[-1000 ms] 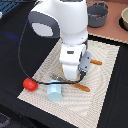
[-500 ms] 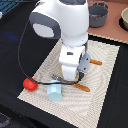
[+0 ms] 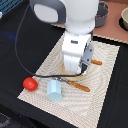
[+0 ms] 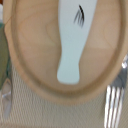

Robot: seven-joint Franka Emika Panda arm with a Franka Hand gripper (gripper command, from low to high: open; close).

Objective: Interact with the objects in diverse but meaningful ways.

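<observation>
Nearest in the exterior view, a pale blue cup (image 3: 54, 90) is seen lying on a woven placemat (image 3: 107, 95) spread over the dark table (image 3: 20, 55). To the exterior view's left of the cup, a small red tomato (image 3: 30, 84) rests at the mat's edge. Just beyond the cup, a brown-handled utensil (image 3: 79, 86) lies on the mat, beside the rim of a wooden plate (image 4: 30, 75). In the wrist view, a white flat piece (image 4: 72, 45) with a dark mark is shown lying on that plate, and a fork (image 4: 114, 102) lies beside the plate on the mat. The tool is hidden beneath the white arm (image 3: 75, 47) over the plate; whether it is open or closed cannot be told. Farthest, a grey pot (image 3: 101, 15) stands on the table.
</observation>
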